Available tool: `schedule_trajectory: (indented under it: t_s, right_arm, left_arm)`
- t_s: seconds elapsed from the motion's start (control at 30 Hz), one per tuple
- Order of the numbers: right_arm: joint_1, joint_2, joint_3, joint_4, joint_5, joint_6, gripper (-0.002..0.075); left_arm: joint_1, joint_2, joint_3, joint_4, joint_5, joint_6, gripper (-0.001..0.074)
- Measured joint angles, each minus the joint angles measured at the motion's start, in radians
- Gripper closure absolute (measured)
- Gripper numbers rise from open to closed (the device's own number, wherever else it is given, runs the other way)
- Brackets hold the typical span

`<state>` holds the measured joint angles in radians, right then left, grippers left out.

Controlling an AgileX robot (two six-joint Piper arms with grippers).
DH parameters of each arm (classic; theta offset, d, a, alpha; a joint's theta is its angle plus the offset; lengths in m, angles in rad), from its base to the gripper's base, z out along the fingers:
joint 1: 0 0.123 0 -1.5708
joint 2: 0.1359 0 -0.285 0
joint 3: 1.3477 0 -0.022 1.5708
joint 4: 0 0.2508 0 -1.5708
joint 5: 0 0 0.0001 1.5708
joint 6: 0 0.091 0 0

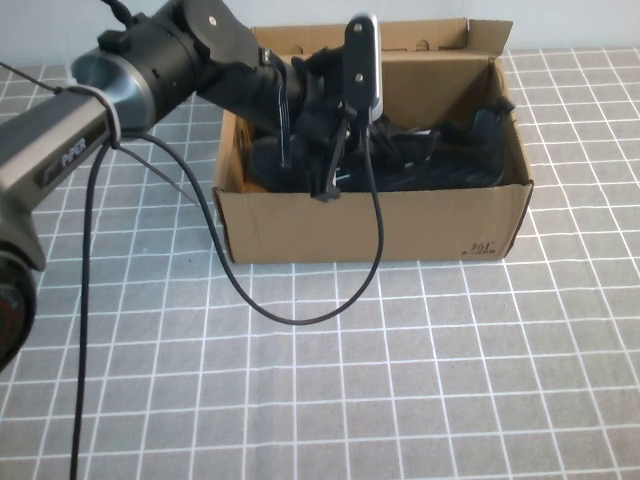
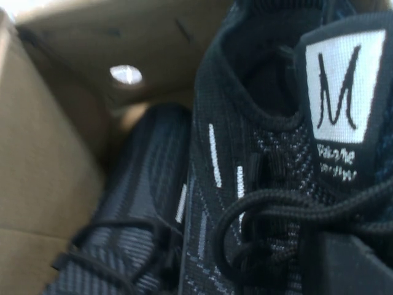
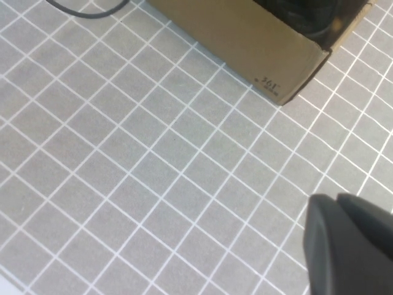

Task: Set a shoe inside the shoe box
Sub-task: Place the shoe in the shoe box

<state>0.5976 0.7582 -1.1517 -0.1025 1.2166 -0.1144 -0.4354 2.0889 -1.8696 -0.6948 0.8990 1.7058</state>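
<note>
A black cable (image 1: 300, 318) looped from the left arm (image 1: 150, 70) down across the grey grid-patterned tablecloth (image 1: 400, 400) before the shoe box (image 1: 400, 225), and the wrist camera housing (image 1: 362, 60) stood over the box's open top, hiding part of what lay inside. We saw one brown cardboard shoe box with its flap lid (image 1: 400, 38) raised at the back. In the left wrist view two black sneakers lay inside it: the shoe (image 2: 276, 184) with its white tongue label (image 2: 341, 86), and a second shoe (image 2: 141, 203) just beside it. The left gripper (image 1: 325, 180) reached into the box; we could not tell whether it gripped anything. The right gripper (image 3: 350, 246) hung above bare cloth near the box's printed corner (image 3: 270, 83); it was shut and empty.
</note>
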Motion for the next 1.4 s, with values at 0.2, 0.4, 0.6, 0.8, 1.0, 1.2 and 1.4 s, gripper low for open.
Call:
schedule_trajectory:
  t_s: [0.2,0.4,0.6,0.8,1.0,1.2,1.4]
  right_arm:
    - [0.000,0.002,0.000,0.012,-0.017,0.000,0.0742]
    - [0.000,0.002,0.000,0.014,-0.047,0.000,0.0742]
    - [0.000,0.002,0.000,0.015,-0.051,0.000,0.0742]
    - [0.000,0.002,0.000,0.015,-0.051,0.000,0.0742]
    - [0.000,0.002,0.000,0.019,-0.051,0.000,0.0742]
    - [0.000,0.002,0.000,0.019,-0.052,0.000,0.0742]
    - [0.000,0.002,0.000,0.019,-0.046,0.000,0.0742]
  left_arm:
    - [0.006,0.042,0.000,-0.024,-0.016,0.006,0.0720]
    - [0.006,0.078,0.000,-0.077,-0.016,0.036,0.0720]
    - [0.006,0.114,0.000,-0.082,-0.024,0.043,0.0720]
    - [0.006,0.118,-0.001,-0.084,-0.027,0.043,0.0720]
    - [0.006,0.118,-0.001,-0.087,-0.023,0.022,0.0658]
    - [0.006,0.091,-0.001,-0.079,-0.041,-0.089,0.0332]
    - [0.006,-0.031,-0.010,-0.038,-0.023,-0.244,0.0240]
